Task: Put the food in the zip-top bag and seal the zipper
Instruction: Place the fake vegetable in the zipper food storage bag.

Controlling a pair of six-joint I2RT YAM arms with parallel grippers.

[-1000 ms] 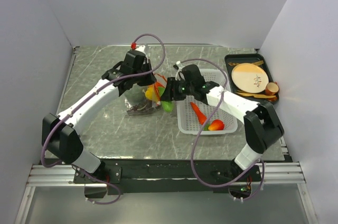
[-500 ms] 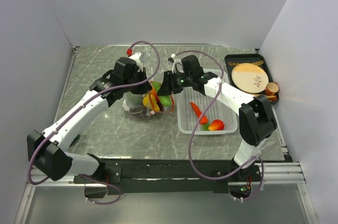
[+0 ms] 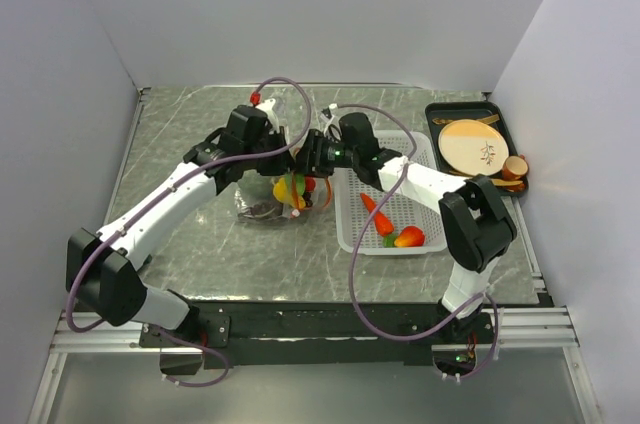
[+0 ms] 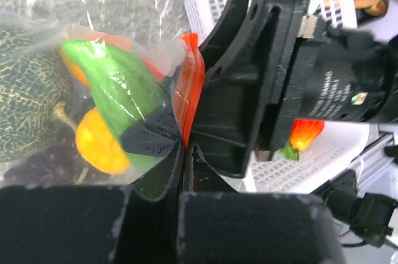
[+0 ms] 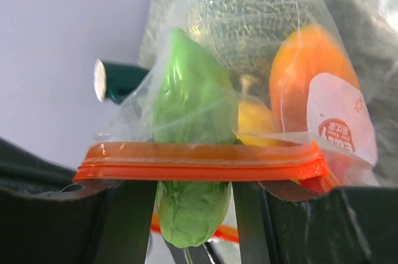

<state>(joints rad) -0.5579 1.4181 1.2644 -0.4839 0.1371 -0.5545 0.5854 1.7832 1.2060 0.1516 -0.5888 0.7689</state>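
The zip-top bag (image 3: 262,206) lies left of the basket with its mouth lifted. Through the plastic I see a dark green melon (image 4: 25,108), purple grapes (image 4: 37,164), an orange piece (image 5: 305,83) and a yellow piece (image 4: 99,142). My left gripper (image 4: 185,152) is shut on the end of the orange-red zipper (image 4: 189,83). My right gripper (image 5: 193,226) is shut on a green piece (image 5: 189,214), which pokes through the mouth across the zipper strip (image 5: 199,161). Seen from above, both grippers meet at the bag's mouth, left (image 3: 288,156) and right (image 3: 316,158).
A white perforated basket (image 3: 420,159) stands right of the bag and holds a carrot (image 3: 375,212) and an orange-red fruit (image 3: 408,237). A black tray (image 3: 440,114) at the back right carries a tan wooden disc (image 3: 473,144) and a small brown cup (image 3: 515,166).
My right gripper has carried the green piece left and back, up to the bag's mouth. The left arm has shifted slightly toward the front, still holding the zipper end.
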